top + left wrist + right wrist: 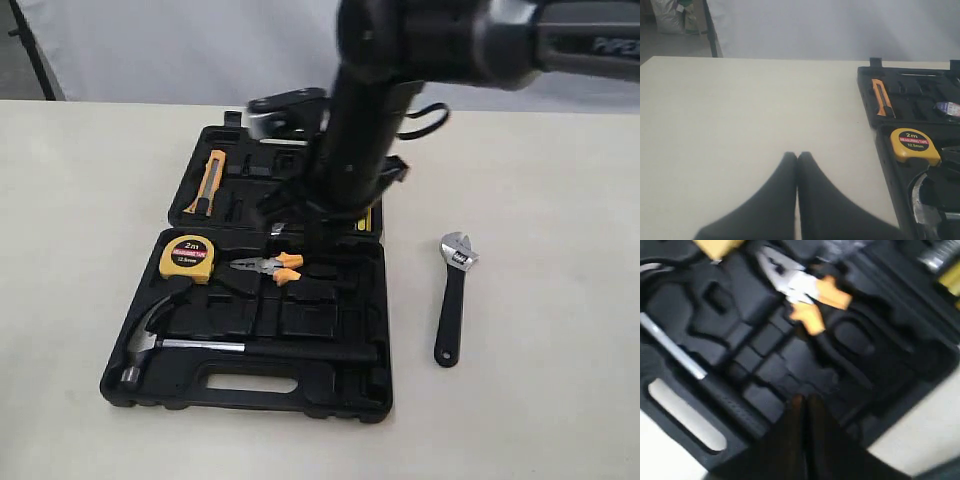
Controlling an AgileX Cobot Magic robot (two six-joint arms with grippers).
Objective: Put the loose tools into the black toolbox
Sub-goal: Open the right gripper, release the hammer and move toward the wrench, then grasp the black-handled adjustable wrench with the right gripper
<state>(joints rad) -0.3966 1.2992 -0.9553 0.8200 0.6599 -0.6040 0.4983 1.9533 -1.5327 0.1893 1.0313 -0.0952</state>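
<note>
The black toolbox (250,396) lies open on the table. The claw hammer (250,347) rests in its front slot, and its shaft (675,352) and head (922,205) show in the wrist views. The adjustable wrench (452,300) lies loose on the table, right of the box. A small tape roll (946,107) with a blue-red label sits in the lid. My right gripper (805,399) is shut and empty above the tray (920,375), close to the pliers (805,290). My left gripper (797,155) is shut and empty over bare table, left of the box (867,95).
A yellow tape measure (187,258) and the orange-handled pliers (270,267) sit in the tray. An orange utility knife (210,180) lies in the lid. The right arm (360,130) reaches down over the box and hides part of the lid.
</note>
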